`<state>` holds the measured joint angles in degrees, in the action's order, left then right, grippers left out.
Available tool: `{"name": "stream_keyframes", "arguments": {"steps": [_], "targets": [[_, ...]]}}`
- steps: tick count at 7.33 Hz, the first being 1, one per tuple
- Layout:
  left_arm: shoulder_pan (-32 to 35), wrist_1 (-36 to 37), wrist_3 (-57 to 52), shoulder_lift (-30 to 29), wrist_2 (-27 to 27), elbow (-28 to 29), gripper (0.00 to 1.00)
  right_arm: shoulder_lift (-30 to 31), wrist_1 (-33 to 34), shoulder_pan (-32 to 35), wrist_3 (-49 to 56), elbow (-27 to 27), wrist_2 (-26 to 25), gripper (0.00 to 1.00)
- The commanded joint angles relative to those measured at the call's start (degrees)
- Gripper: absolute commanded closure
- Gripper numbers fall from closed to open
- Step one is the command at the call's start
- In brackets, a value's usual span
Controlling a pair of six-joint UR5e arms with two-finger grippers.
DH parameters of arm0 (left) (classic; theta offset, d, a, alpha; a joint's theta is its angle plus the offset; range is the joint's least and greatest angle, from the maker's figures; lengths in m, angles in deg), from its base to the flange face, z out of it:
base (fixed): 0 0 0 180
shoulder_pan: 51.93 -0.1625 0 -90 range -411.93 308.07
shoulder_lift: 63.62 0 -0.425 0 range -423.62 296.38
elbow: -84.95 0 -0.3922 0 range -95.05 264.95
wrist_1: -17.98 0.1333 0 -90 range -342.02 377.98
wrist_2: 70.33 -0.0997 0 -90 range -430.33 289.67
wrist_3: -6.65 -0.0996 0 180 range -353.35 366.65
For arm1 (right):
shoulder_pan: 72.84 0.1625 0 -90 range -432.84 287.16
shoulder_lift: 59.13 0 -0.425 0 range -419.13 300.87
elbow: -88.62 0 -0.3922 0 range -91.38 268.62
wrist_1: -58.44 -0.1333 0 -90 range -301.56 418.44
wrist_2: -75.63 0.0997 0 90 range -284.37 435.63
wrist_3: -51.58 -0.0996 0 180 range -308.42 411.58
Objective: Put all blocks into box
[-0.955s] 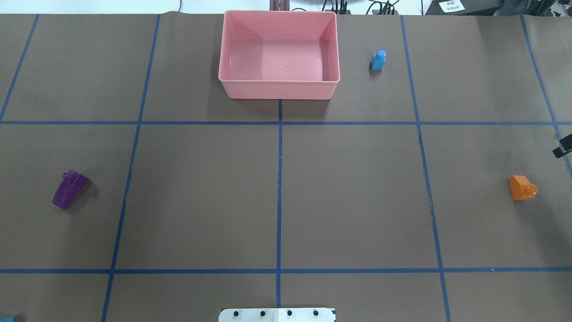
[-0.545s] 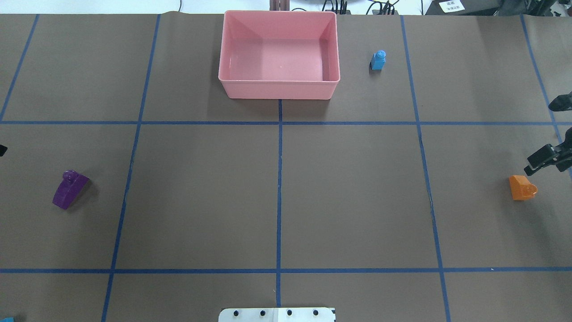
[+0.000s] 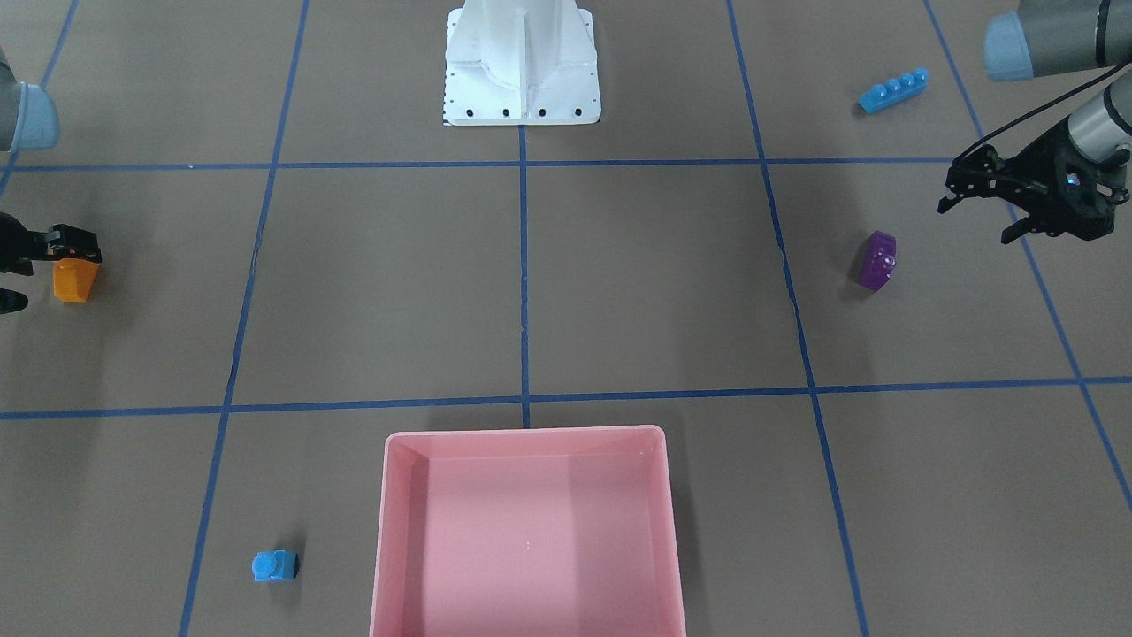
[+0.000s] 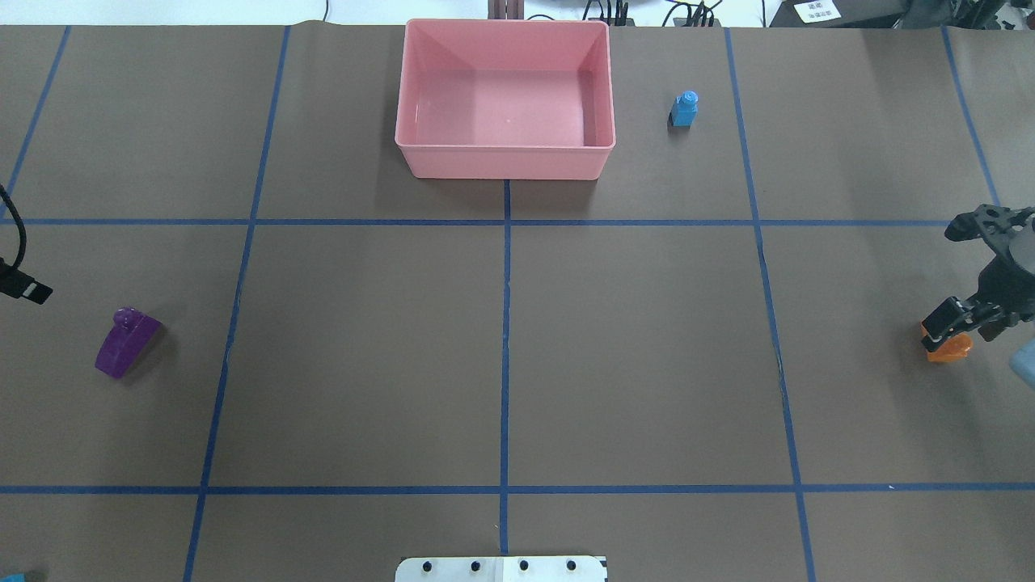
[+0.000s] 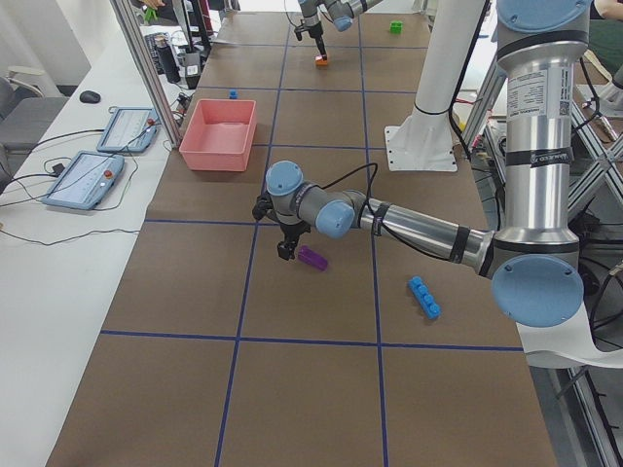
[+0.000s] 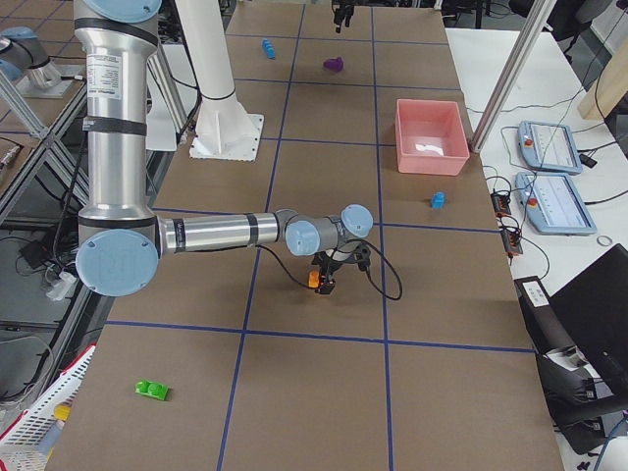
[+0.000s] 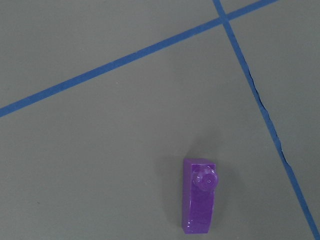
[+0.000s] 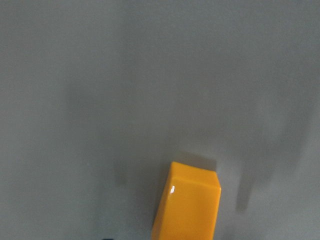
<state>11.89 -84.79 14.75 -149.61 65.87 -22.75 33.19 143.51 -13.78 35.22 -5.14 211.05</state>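
Overhead exterior: right gripper (image 4: pixel 943 279) spread wide, empty, by orange brick (image 4: pixel 948 347) at 3 o'clock, left gripper (image 3: pixel 973 223) open, empty near purple brick (image 3: pixel 877 261) at 9; pick-up stage, next probably lower, close, carry to box (image 4: pixel 505 163) at 12.

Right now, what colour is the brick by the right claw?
Orange brick, clearest in the right wrist view.
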Motion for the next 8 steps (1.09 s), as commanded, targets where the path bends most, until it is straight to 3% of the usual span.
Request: {"name": "stream_keyframes", "arguments": {"steps": [1,3,4,6,7,8], "targets": [[-4.9,-1.9,0.0,0.3,-2.7,-0.2,0.0,-1.5,0.0,-0.6,-1.8,-0.5,-0.5,1.0],[-12.8,-1.9,0.2,0.4,-11.0,0.4,0.0,-4.1,0.4,-0.2,-12.7,-8.2,-0.5,1.0],[-14.0,-2.0,0.2,0.1,-11.2,1.8,0.0,-10.6,0.9,-0.3,-22.5,-8.4,-0.5,1.0],[-14.7,-2.0,0.1,-1.5,-11.4,4.4,0.0,-20.4,1.0,-0.7,-26.4,-6.0,-0.5,1.0],[-14.7,-1.9,0.2,-2.8,-11.4,4.9,0.0,-27.3,2.7,-0.7,-28.9,-2.6,-0.5,1.0],[-14.7,-2.0,0.2,-3.6,-11.4,5.8,0.01,-36.5,3.3,-1.8,-35.4,4.2,-1.0,1.0]]}}
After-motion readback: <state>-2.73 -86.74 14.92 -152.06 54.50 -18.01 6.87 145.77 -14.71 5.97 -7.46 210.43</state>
